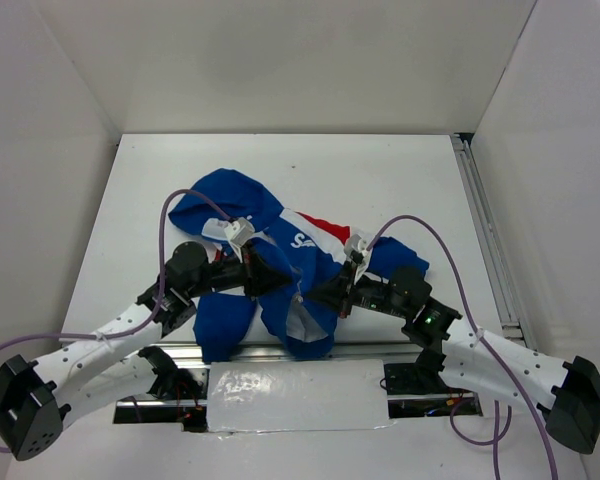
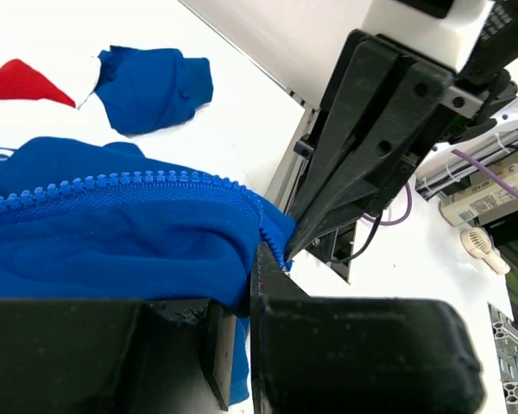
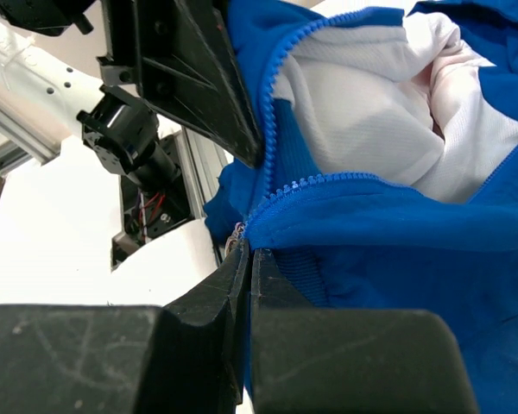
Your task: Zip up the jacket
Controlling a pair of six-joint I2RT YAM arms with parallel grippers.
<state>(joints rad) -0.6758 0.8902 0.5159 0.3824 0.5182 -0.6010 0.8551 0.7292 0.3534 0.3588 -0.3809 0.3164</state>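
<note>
The royal-blue jacket point(image 1: 235, 205) lies crumpled mid-table, with its red and white panels to the right. Both grippers meet at its lower front edge near the table's front. My left gripper point(image 1: 272, 278) is shut on blue fabric beside a row of zipper teeth point(image 2: 112, 183); in the left wrist view point(image 2: 242, 302) the cloth is pinched between the fingers. My right gripper point(image 1: 330, 292) is shut on the bottom end of the other zipper edge point(image 3: 328, 179), with a small metal piece at its tip point(image 3: 248, 254). White lining point(image 3: 371, 112) shows, and the front is open.
The white table point(image 1: 380, 170) has an aluminium rail point(image 1: 485, 230) along its right side and a metal rail with a white taped panel point(image 1: 295, 395) at the front. Purple cables loop over both arms. White walls enclose the back and sides.
</note>
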